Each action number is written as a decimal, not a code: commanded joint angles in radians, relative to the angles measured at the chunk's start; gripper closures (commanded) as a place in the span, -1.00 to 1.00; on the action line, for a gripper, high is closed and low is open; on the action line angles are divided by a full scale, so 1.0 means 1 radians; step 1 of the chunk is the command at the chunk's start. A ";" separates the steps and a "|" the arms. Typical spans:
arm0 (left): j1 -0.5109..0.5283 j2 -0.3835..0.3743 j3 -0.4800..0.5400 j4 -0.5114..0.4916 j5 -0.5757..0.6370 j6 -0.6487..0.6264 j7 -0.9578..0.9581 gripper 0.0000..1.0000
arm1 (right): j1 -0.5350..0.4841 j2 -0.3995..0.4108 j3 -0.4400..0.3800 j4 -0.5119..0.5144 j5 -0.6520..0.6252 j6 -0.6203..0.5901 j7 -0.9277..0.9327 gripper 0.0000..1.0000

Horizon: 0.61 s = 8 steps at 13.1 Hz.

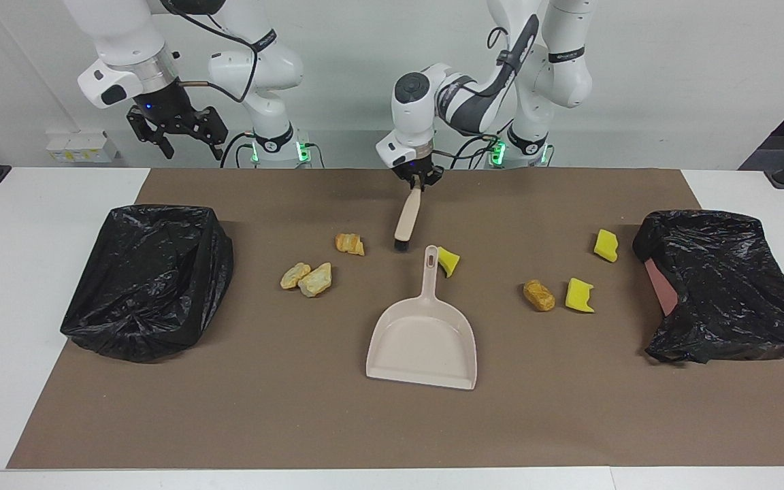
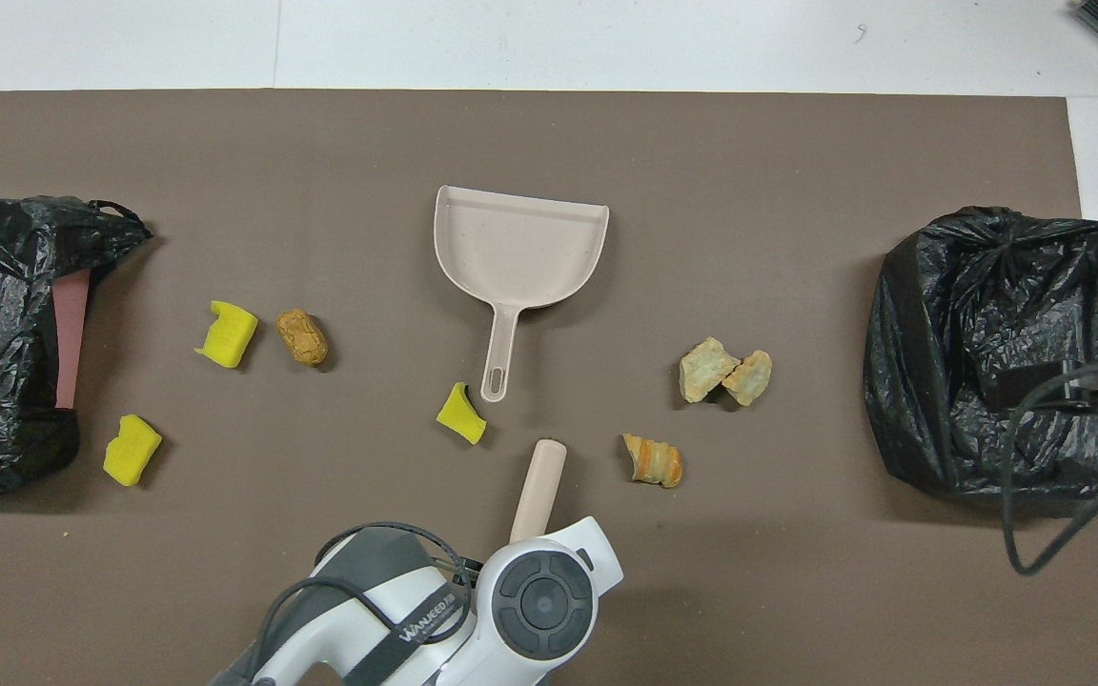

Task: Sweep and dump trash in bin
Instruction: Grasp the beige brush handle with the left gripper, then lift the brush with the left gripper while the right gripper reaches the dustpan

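My left gripper (image 1: 420, 182) is shut on the handle end of the beige brush (image 1: 407, 218), which slants down to its black bristles close above the mat, beside the dustpan's handle. In the overhead view the wrist hides the grip and only the brush (image 2: 539, 479) handle shows. The beige dustpan (image 1: 422, 340) lies mid-mat. Trash is scattered: bread lumps (image 1: 350, 243), (image 1: 307, 278), (image 1: 539, 295) and yellow sponge pieces (image 1: 448, 260), (image 1: 580, 295), (image 1: 606, 245). My right gripper (image 1: 177, 133) waits open, high over the table's edge at the right arm's end.
A black-bagged bin (image 1: 150, 279) stands at the right arm's end of the brown mat. A second bagged bin (image 1: 725, 286), its bag crumpled with a reddish wall showing, sits at the left arm's end. White table (image 1: 11, 272) surrounds the mat.
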<state>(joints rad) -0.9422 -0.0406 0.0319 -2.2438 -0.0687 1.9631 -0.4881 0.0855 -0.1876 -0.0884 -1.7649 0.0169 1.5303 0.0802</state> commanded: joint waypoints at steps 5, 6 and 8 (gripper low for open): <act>0.270 -0.009 -0.001 0.041 0.162 -0.118 0.109 1.00 | 0.006 -0.010 0.012 0.001 0.021 -0.004 -0.021 -1.00; 0.325 0.008 -0.001 0.059 0.187 -0.112 0.100 1.00 | 0.022 -0.009 0.019 -0.016 0.031 0.011 -0.013 -1.00; 0.425 0.013 -0.001 0.101 0.228 -0.121 0.109 1.00 | 0.097 -0.007 0.026 -0.044 0.032 0.054 0.070 -1.00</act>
<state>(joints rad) -0.5951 -0.0462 0.0429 -2.2025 0.1244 1.8696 -0.3880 0.1334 -0.1865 -0.0714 -1.7727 0.0282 1.5415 0.0932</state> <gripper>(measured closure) 0.740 0.000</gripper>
